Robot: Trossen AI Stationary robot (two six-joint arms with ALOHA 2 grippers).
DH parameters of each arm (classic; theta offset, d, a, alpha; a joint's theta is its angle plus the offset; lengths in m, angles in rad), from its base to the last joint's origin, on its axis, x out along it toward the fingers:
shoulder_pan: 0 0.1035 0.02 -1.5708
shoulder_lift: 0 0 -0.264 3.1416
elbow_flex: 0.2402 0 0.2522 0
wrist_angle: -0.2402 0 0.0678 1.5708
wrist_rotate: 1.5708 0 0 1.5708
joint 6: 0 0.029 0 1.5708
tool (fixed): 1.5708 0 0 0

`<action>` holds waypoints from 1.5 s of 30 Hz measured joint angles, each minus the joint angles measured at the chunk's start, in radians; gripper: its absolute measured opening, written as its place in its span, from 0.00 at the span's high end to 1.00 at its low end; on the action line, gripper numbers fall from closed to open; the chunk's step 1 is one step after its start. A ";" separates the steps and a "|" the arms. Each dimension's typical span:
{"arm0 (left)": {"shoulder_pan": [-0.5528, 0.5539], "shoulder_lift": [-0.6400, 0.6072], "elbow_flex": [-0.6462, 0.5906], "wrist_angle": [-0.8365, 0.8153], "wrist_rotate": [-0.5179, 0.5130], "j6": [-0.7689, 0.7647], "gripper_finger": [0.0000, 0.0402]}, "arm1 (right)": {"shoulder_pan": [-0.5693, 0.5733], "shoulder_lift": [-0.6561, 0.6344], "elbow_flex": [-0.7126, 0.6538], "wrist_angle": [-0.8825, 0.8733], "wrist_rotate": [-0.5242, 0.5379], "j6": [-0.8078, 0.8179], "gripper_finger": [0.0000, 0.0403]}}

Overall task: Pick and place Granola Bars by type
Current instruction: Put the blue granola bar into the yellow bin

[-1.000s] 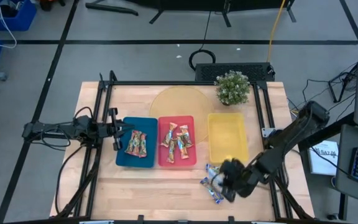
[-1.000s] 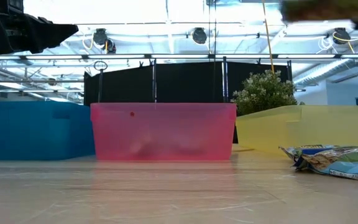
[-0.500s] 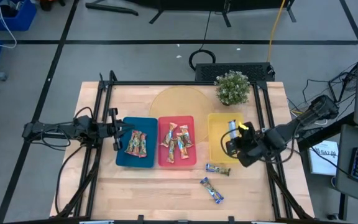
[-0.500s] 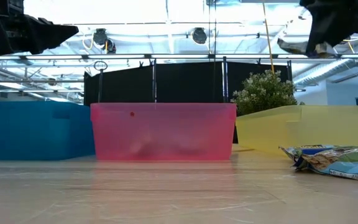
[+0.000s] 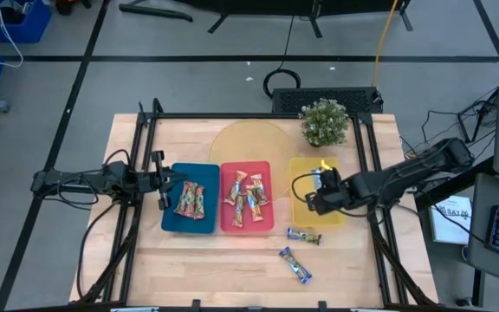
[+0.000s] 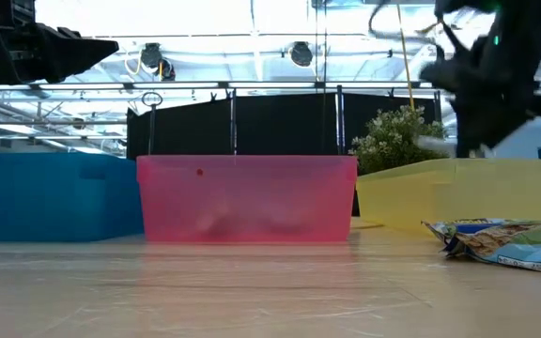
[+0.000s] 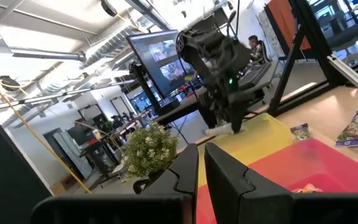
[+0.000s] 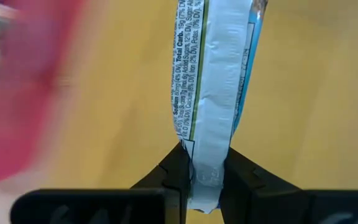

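My right gripper [image 5: 310,201] hovers over the yellow tray [image 5: 317,173], shut on a blue-silver granola bar [image 8: 211,74]. Two more blue-silver bars lie flat on the table near the tray's near edge [image 5: 303,236] [image 5: 294,264]; one also shows in the low view [image 6: 505,242]. Red-green bars [image 5: 190,200] lie in the blue tray and orange-gold bars [image 5: 246,196] in the red tray. My left gripper [image 5: 165,179] waits, shut, at the blue tray's far left corner. My right gripper pinches one end of the blue-silver bar [image 8: 205,168] between its two fingers. The fingers lie along the bar and slant down from the table's right side. The bar sticks out ahead of the fingertips, over the yellow tray's floor.
The blue tray [image 5: 170,217], red tray [image 5: 228,221] and yellow tray stand side by side across the table's middle. A potted plant [image 5: 324,121] stands behind the yellow tray, beside a round wooden board [image 5: 245,143]. Bare wood lies along the table's near edge.
My right gripper took one blue-silver bar from the group on the table's near right, lifted it clear, carried it toward the far edge over the yellow tray, then came down lower above that tray. Two bars stayed on the table.
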 joint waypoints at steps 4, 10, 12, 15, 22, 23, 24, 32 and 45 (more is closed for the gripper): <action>0.000 0.000 0.000 0.000 0.000 0.003 0.91 | -0.063 0.000 -0.084 0.101 -0.075 -0.058 0.88; 0.000 0.000 0.000 0.000 0.000 0.014 0.91 | -0.140 -0.001 -0.208 0.397 -0.120 -0.134 0.88; 0.000 0.000 0.000 0.000 0.000 0.014 0.91 | -0.156 -0.001 -0.245 0.466 -0.121 -0.141 0.88; 0.000 0.000 0.000 -0.001 0.000 0.007 0.91 | -0.171 -0.005 -0.270 0.500 -0.121 -0.147 0.88; 0.000 0.000 0.000 -0.004 0.000 0.006 0.91 | -0.173 -0.003 -0.272 0.490 -0.124 -0.127 0.81; 0.000 0.000 0.000 -0.004 0.000 0.006 0.91 | -0.173 -0.001 -0.274 0.501 -0.128 -0.123 0.80; 0.000 0.000 0.000 -0.005 0.000 0.006 0.91 | -0.173 0.001 -0.276 0.506 -0.133 -0.119 0.79; 0.000 0.000 0.000 -0.005 0.000 0.002 0.91 | -0.173 -0.012 -0.276 0.547 -0.149 -0.122 0.72; 0.000 0.000 0.000 -0.009 -0.002 0.007 0.91 | -0.159 -0.103 -0.149 0.603 -0.177 -0.370 0.75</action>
